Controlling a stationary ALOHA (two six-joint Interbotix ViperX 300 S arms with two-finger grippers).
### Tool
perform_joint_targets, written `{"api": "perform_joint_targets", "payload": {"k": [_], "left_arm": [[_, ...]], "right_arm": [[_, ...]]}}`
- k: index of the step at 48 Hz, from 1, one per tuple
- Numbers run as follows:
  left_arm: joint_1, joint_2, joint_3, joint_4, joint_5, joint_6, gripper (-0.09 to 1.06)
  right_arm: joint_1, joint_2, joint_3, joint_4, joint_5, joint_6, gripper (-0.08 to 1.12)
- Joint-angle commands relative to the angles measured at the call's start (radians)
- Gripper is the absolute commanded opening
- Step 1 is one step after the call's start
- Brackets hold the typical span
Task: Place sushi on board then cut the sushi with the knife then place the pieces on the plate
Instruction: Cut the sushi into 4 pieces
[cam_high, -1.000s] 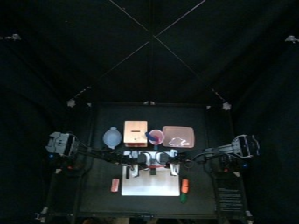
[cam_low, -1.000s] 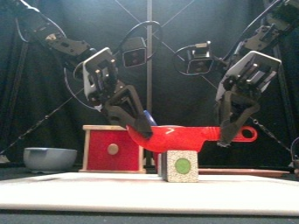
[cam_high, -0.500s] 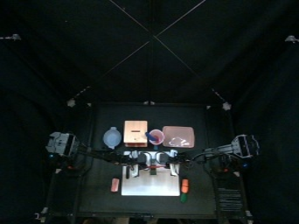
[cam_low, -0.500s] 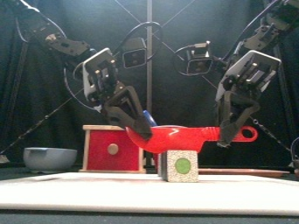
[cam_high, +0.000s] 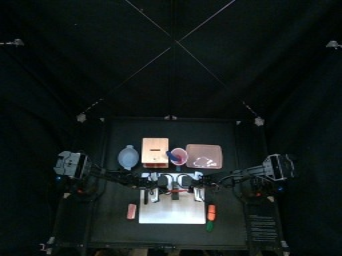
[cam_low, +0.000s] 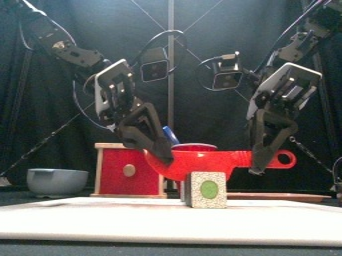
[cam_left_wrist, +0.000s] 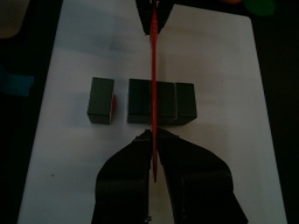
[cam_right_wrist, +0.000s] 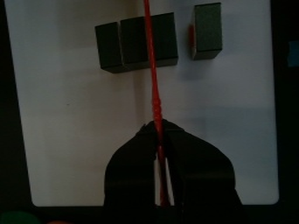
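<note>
Because both grippers pinch the red knife (cam_left_wrist: 153, 79), one at each end, the left gripper (cam_left_wrist: 152, 144) and the right gripper (cam_right_wrist: 156, 140) are each squeezed tight on it; the blade looks thin, light and stiff. The sushi (cam_left_wrist: 158, 103) lies on the white board (cam_left_wrist: 222, 105), at 6 o'clock on the table; a small piece (cam_left_wrist: 103, 99) sits apart from the rest; the pink tray (cam_high: 205, 155) waits at 1 o'clock from the board. These toy blocks look light and hard, so they may slide; grab a piece by its flat sides. From the front only the sushi's end shows; from above the grippers hide it; I cannot tell if the blade touches it.
</note>
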Motion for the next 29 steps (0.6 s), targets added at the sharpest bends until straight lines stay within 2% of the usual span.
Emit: {"api": "perform_joint_targets", "payload": {"k": [1,8,16,25,29], "left_arm": [[-0.014,0.008,-0.014,-0.014,-0.003,-0.002,0.51],[-0.031,0.012,-0.014,-0.026,-0.005,-0.002,0.51],[-0.055,0.003,-0.015,-0.054,-0.003,0.0,0.51],[-0.057,-0.02,-0.014,-0.054,-0.003,0.005,0.51],[-0.052,-0.038,-0.015,-0.04,-0.003,0.006,0.51]], "right_arm": [[0.006,-0.002,-0.015,0.003,-0.002,0.003,0.23],[0.017,0.012,-0.015,0.034,0.003,0.002,0.23],[0.038,0.003,-0.015,0.063,0.005,0.002,0.23],[0.041,-0.018,-0.017,0.061,0.005,0.0,0.23],[0.04,-0.044,-0.02,0.06,0.009,0.0,0.23]]}}
